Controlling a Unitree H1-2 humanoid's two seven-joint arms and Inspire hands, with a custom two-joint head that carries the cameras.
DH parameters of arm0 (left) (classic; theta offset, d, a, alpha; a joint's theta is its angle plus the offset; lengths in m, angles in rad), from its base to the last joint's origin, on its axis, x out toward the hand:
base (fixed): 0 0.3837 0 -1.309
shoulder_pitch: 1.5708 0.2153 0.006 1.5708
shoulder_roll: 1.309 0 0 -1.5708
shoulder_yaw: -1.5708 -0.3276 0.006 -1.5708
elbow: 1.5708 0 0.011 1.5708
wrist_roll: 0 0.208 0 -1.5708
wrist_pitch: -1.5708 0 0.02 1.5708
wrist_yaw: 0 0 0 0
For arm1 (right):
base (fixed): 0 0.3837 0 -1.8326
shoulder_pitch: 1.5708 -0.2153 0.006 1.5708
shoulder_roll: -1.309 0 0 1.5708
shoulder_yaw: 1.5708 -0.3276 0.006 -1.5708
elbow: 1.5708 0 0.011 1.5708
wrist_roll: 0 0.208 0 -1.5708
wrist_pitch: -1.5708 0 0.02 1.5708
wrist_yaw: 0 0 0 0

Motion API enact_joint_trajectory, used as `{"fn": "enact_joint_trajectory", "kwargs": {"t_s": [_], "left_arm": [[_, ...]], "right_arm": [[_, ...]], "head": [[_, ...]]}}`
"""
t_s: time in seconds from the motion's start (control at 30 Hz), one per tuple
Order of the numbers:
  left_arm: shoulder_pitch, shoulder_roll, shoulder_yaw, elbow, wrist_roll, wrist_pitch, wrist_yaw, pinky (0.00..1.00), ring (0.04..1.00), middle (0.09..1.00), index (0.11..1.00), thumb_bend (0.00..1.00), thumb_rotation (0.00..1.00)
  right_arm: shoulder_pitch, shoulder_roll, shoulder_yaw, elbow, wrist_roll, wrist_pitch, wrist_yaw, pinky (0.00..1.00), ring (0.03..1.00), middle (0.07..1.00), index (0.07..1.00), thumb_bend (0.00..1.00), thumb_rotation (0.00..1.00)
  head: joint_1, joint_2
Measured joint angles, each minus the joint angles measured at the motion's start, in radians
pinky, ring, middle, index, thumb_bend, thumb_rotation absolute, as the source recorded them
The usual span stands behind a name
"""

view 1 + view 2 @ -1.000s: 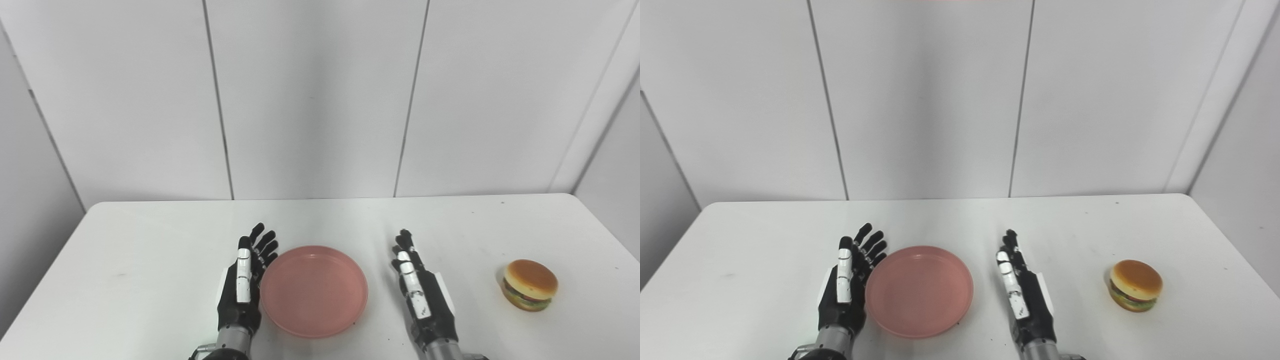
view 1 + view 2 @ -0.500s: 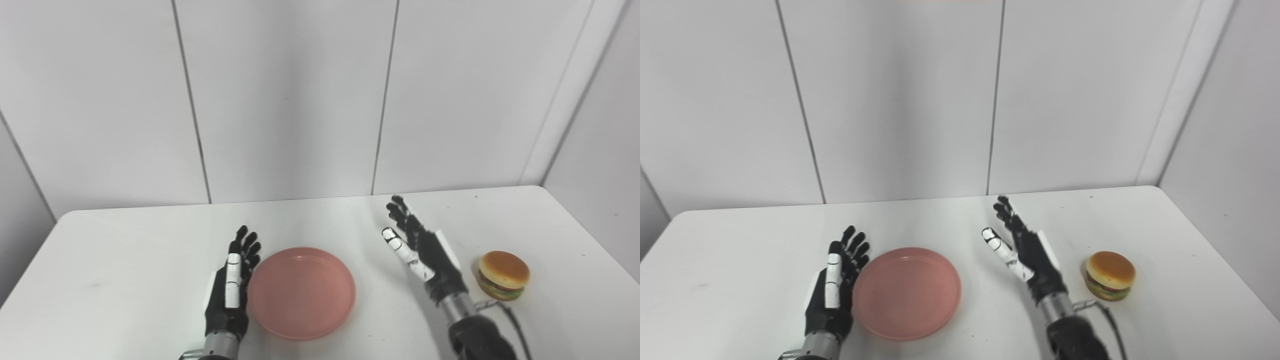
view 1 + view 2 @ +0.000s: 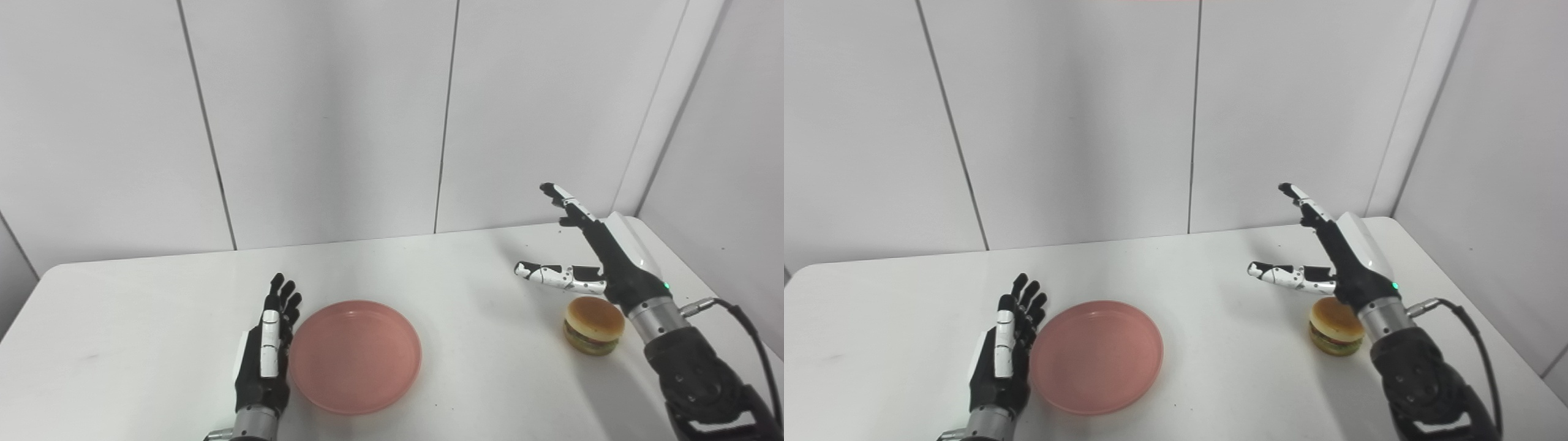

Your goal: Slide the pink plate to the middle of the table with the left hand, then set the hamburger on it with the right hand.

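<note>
The pink plate (image 3: 355,356) lies flat on the white table (image 3: 153,318), near the front and close to the middle. My left hand (image 3: 264,355) rests open at the plate's left rim, fingers straight and pointing away from me. The hamburger (image 3: 593,325) sits on the table at the right. My right hand (image 3: 603,260) hovers open above and just behind the hamburger, fingers raised, thumb spread out to the left, nothing in it. The wrist partly overlaps the bun's right edge.
White wall panels stand behind the table. The table's right edge runs close to the hamburger, with a grey wall beyond it. A black cable (image 3: 750,343) trails from the right forearm.
My right hand has lifted off the table and swung right, from beside the plate to above the hamburger, thumb spreading. The camera has turned right. The left hand and plate stay put.
</note>
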Motion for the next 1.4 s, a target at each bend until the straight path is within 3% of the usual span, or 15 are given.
{"fn": "enact_joint_trajectory", "kwargs": {"t_s": [0.17,0.3,0.47,0.73,0.9,1.0,1.1,1.13,1.17,1.23,1.27,1.3,1.33,1.4], "left_arm": [[0.001,0.009,0.001,0.001,-0.005,-0.011,-0.005,1.0,0.967,0.985,0.986,0.67,1.0],[0.001,0.015,-0.001,0.005,-0.015,-0.011,-0.019,1.0,0.972,0.985,0.987,0.66,1.0],[-0.003,0.019,0.001,0.011,-0.037,-0.011,-0.037,1.0,0.974,0.985,0.983,0.67,1.0],[-0.004,0.02,0.001,0.01,-0.041,-0.01,-0.048,1.0,0.968,0.981,0.983,0.68,1.0],[-0.004,0.02,0.002,0.01,-0.035,-0.011,-0.047,0.99,0.968,0.985,0.986,0.66,1.0],[-0.004,0.019,0.001,0.01,-0.034,-0.011,-0.044,0.98,0.968,0.984,0.985,0.66,1.0],[-0.004,0.019,0.002,0.01,-0.034,-0.011,-0.04,0.99,0.968,0.985,0.986,0.66,1.0],[-0.004,0.019,0.002,0.01,-0.034,-0.011,-0.04,0.98,0.965,0.983,0.984,0.66,1.0],[-0.004,0.019,0.002,0.01,-0.034,-0.011,-0.04,0.99,0.966,0.985,0.986,0.66,1.0],[-0.004,0.018,0.001,0.01,-0.034,-0.011,-0.039,0.99,0.968,0.987,0.988,0.66,1.0],[-0.004,0.018,0.001,0.01,-0.035,-0.011,-0.039,1.0,0.965,0.984,0.983,0.67,1.0],[-0.004,0.017,0.0,0.011,-0.035,-0.011,-0.039,1.0,0.963,0.983,0.981,0.67,1.0],[-0.005,0.016,0.0,0.011,-0.035,-0.011,-0.039,1.0,0.964,0.982,0.98,0.67,1.0],[-0.006,0.016,0.0,0.012,-0.036,-0.011,-0.039,1.0,0.965,0.982,0.979,0.67,1.0]], "right_arm": [[0.007,-0.045,0.016,-0.048,-0.101,0.105,0.056,0.81,0.936,0.919,0.887,0.87,0.38],[0.007,-0.087,0.061,-0.045,-0.156,0.177,0.139,0.82,0.922,0.904,0.884,0.91,0.37],[-0.002,-0.133,0.114,0.028,-0.202,0.181,0.194,0.91,0.938,0.917,0.892,0.94,0.32],[-0.008,-0.14,0.147,0.154,-0.217,0.188,0.216,0.91,0.945,0.923,0.899,0.99,0.4],[-0.008,-0.146,0.171,0.247,-0.218,0.163,0.212,0.93,0.933,0.918,0.908,0.99,0.38],[-0.018,-0.148,0.19,0.311,-0.22,0.114,0.192,0.93,0.924,0.906,0.899,0.97,0.35],[-0.036,-0.149,0.198,0.37,-0.219,0.085,0.175,0.89,0.932,0.914,0.892,0.97,0.34],[-0.044,-0.151,0.202,0.38,-0.219,0.084,0.175,0.85,0.934,0.926,0.876,0.94,0.28],[-0.051,-0.153,0.207,0.386,-0.218,0.082,0.175,0.75,0.844,0.882,0.825,0.89,0.19],[-0.065,-0.154,0.208,0.404,-0.21,0.071,0.174,0.7,0.787,0.854,0.795,0.86,0.14],[-0.071,-0.154,0.206,0.408,-0.2,0.06,0.164,0.58,0.637,0.716,0.696,0.79,0.07],[-0.074,-0.152,0.2,0.413,-0.19,0.048,0.151,0.53,0.586,0.669,0.662,0.77,0.05],[-0.075,-0.148,0.195,0.416,-0.181,0.033,0.135,0.48,0.531,0.586,0.573,0.65,0.02],[-0.074,-0.133,0.182,0.434,-0.174,0.005,0.089,0.44,0.494,0.528,0.499,0.56,0.01]], "head": [[-0.054,-0.006],[-0.068,-0.005],[-0.074,-0.003],[-0.066,-0.002],[-0.066,-0.003],[-0.064,-0.003],[-0.061,-0.005],[-0.06,-0.003],[-0.058,-0.003],[-0.055,-0.002],[-0.052,-0.002],[-0.052,-0.002],[-0.052,-0.002],[-0.048,-0.002]]}}
